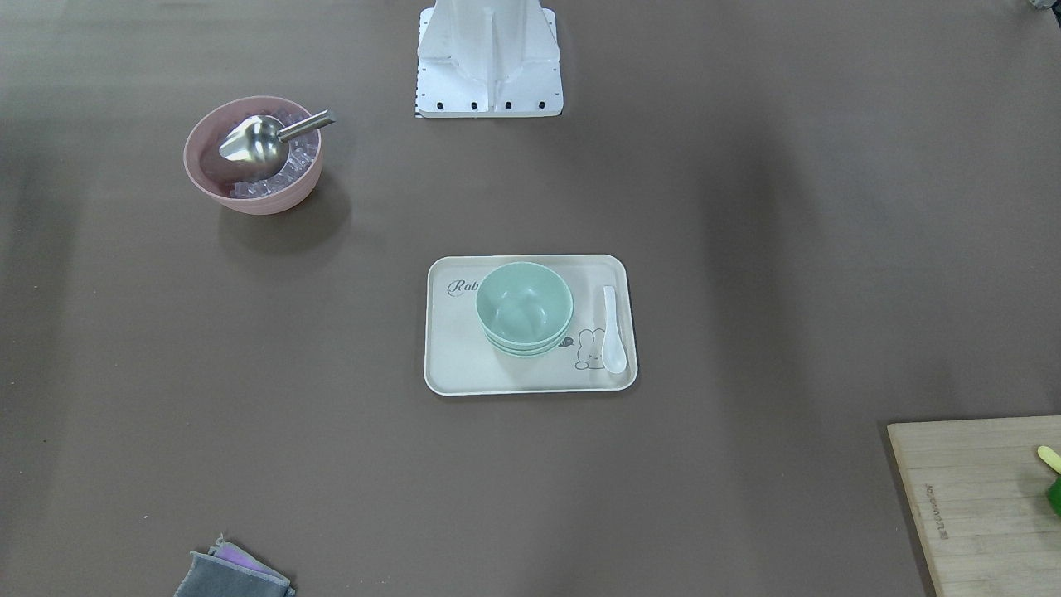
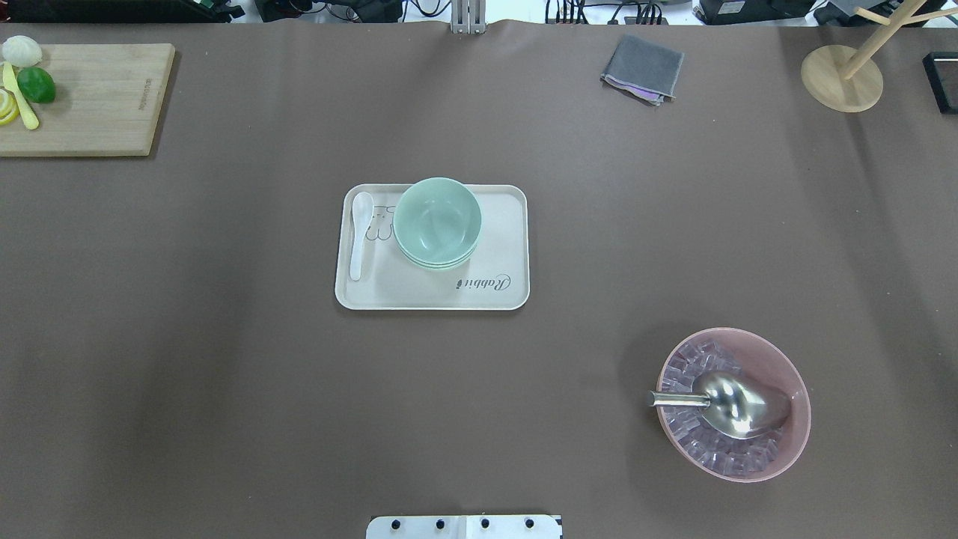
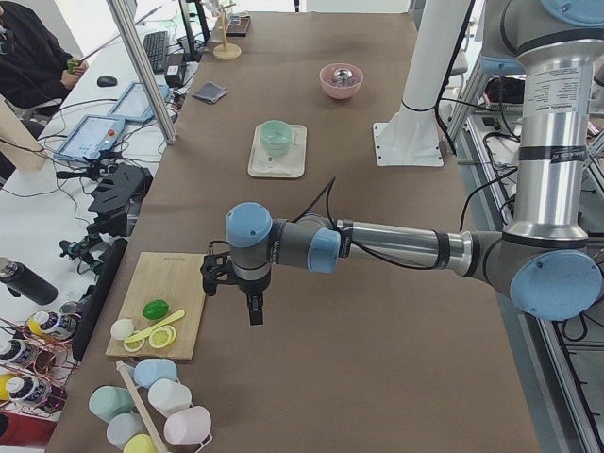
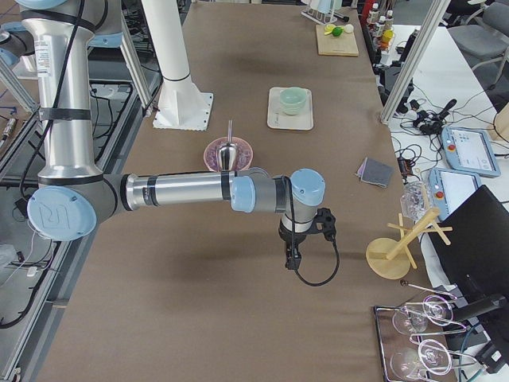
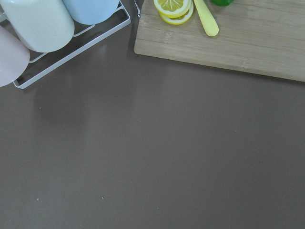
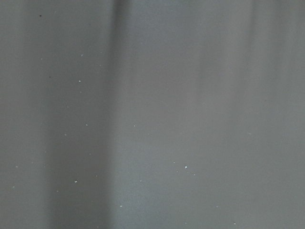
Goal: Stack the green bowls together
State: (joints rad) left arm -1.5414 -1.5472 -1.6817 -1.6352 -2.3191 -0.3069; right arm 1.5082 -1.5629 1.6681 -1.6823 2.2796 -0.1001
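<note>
"Bowls first: where are the small pale mint-green round bowls (image 2: 438,221)?"

"Nested in one stack on the cream rectangular tray (image 2: 434,296) at mid-table, just beside a white ceramic spoon (image 2: 359,236)."

"And the arms?"

"Both well apart from the tray. The left gripper (image 3: 253,311) hangs over bare brown table near the wooden cutting board (image 3: 170,302). The right gripper (image 4: 293,256) hangs over bare table too."

"Fingers apart or together?"

"I cannot tell for either."
</note>
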